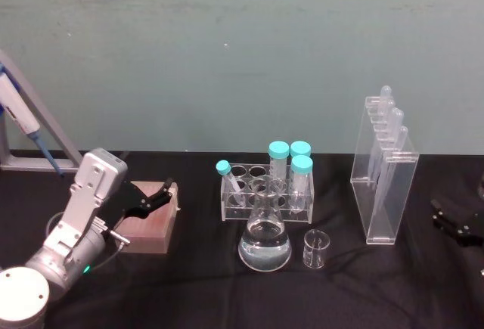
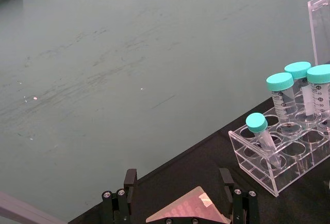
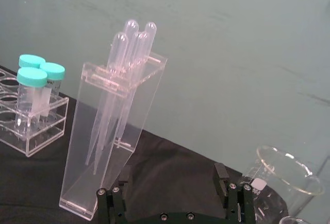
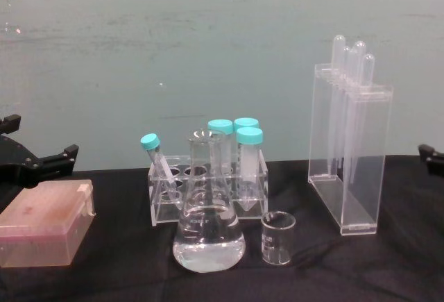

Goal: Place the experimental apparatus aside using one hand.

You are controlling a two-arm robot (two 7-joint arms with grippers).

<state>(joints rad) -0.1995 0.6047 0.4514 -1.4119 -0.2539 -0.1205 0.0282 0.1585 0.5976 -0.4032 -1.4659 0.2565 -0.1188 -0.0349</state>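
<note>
At the far left, the left gripper [image 2: 178,178] hangs over a pink box [image 1: 147,227] with its fingers spread wide and holding nothing. Next comes a clear rack [image 1: 261,193] of teal-capped tubes, standing toward the back of the black table [image 1: 363,299].

Just in front of the rack is the experimental apparatus. The conical flask [image 1: 265,242] stands upright with clear liquid filling its broad base. The small beaker [image 1: 316,249] stands just beside it, empty and apart from it. Farther right is the tall acrylic stand [image 1: 382,185], narrow and upright, with its pipettes [image 3: 129,44] hanging bulb-up from the top.

At the right edge, the right gripper [image 3: 174,177] hangs raised near the stand, its fingers also wide and empty.

We judge the task not yet begun, as every piece stands untouched mid-table. The next move calls for one arm to reach in, probably the right, which is closest to the stand. It would close on a single piece and carry it level, since the stand looks tippy and the flask could slosh.
</note>
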